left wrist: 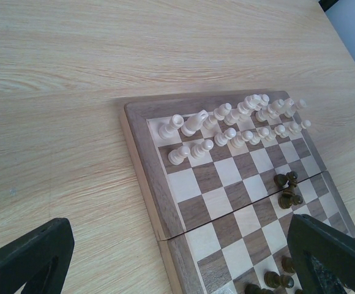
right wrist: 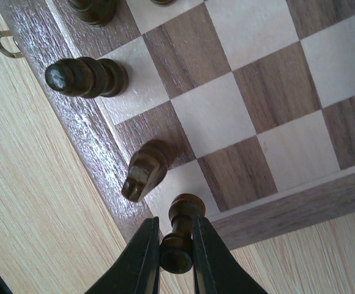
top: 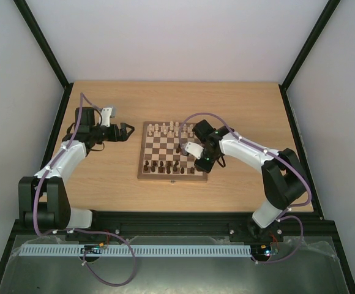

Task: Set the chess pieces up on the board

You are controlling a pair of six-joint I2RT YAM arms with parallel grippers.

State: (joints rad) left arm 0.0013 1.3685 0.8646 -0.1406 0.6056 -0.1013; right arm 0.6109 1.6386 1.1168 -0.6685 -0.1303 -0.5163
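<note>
Right gripper pinches a dark brown turned wooden chess piece, partly hidden; left gripper spread wide, fingers cropped.

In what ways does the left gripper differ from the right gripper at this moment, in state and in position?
The left gripper is open and holds nothing; the right gripper is shut on a dark chess piece. The left gripper hangs over the bare table, left of the board; the right gripper is at the board's near right corner, beside other dark pieces. Both have two black fingers.
</note>
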